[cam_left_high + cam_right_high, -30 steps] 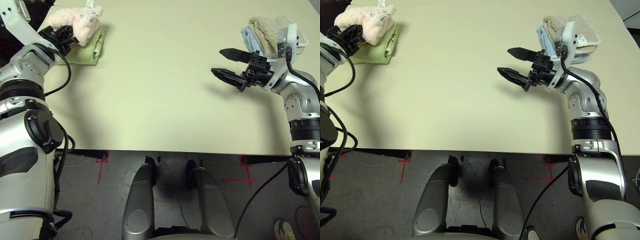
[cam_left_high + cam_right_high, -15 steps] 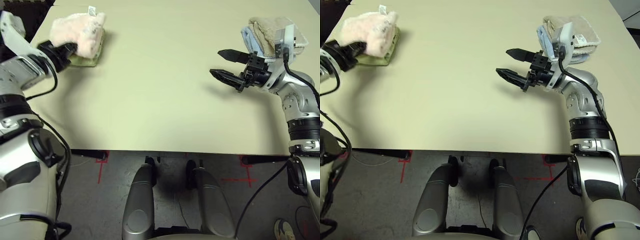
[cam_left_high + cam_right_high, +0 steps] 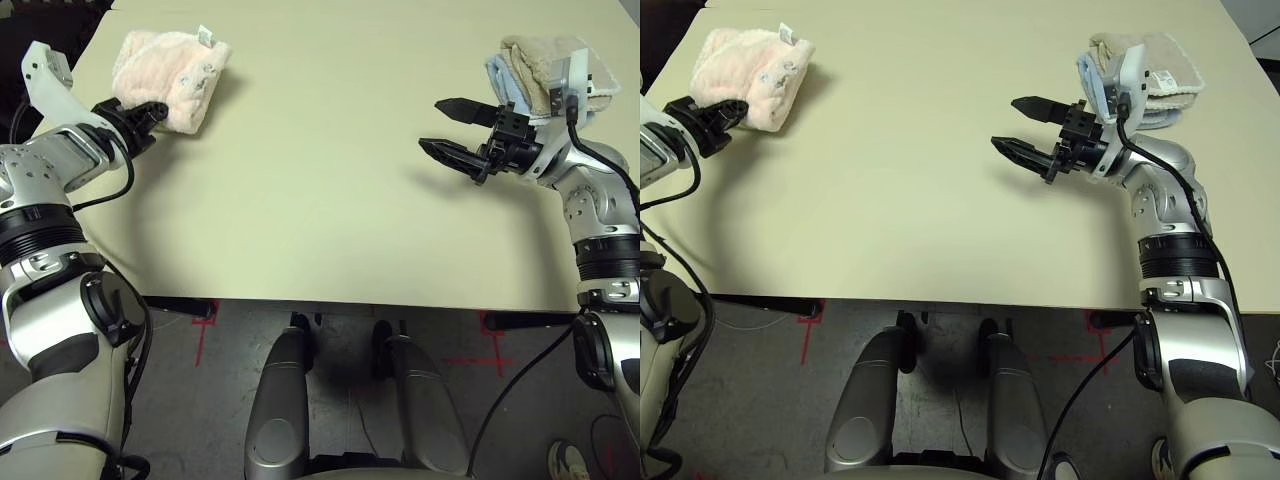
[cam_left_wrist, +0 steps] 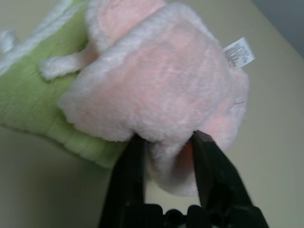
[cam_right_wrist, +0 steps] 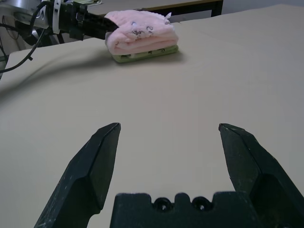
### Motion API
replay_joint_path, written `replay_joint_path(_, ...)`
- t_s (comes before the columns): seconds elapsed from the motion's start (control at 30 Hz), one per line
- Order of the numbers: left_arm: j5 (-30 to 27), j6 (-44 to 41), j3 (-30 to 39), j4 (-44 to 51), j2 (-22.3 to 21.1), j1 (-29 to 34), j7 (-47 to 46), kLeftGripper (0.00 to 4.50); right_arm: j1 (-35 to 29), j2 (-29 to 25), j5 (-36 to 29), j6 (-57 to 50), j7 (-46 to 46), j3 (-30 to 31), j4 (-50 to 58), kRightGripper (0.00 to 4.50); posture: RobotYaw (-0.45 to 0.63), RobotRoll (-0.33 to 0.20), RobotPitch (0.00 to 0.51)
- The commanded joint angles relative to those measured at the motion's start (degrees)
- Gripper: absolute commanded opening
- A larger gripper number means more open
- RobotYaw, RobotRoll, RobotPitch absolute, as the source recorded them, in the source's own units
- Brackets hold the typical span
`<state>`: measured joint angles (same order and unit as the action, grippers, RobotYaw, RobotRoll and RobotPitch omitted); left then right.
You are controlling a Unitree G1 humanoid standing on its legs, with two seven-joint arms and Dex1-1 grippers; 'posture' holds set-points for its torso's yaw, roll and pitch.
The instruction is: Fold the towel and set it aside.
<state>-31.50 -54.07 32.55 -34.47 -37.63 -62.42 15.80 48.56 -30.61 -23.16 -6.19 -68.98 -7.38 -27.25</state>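
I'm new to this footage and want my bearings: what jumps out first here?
The folded pink towel at the table's far left corner stands out, stacked on a green folded towel, with the left gripper at its near edge, fingers either side of a fold. Across the table, the right gripper hangs wide open above bare tabletop, in front of a beige and light-blue towel pile at the far right corner.

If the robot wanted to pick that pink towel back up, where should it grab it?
Probably at the rounded folded edge of the pink towel facing the left end effector, coming in level from that side: the layers bunch there, above the green towel.
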Motion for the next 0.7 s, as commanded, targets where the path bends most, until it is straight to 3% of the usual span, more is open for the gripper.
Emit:
replay_joint_path(0.03,-0.03,0.38,-0.4,0.55,0.06,0.0,-0.96,3.03,-0.49,-0.32,0.01,0.21,-0.57,0.27,-0.14,4.5,0.1,0.0,0.305)
replay_joint_path(0.17,1.8,1.44,-2.07,1.42,-0.49,0.5,-2.83,4.48,-0.59,-0.24,-0.04,0.18,-0.52,0.26,0.01,4.5,0.1,0.0,0.306)
replay_joint_path(0.33,1.94,-4.51,-5.0,3.56,-2.63,1.77,-2.03,4.48,-0.62,-0.14,-0.03,0.19,-0.36,0.28,0.14,4.5,0.1,0.0,0.307)
replay_joint_path(0.53,-4.18,-19.72,-13.62,14.76,-11.33,6.82,13.29,4.48,-0.69,-0.1,-0.06,0.45,-0.36,0.2,-0.16,4.5,0.11,0.0,0.307)
replay_joint_path(0.7,-7.38,-20.98,-18.58,19.32,-16.48,6.63,25.01,4.48,0.06,0.39,-0.18,0.55,0.36,-0.16,-1.41,4.5,0.11,0.0,0.307)
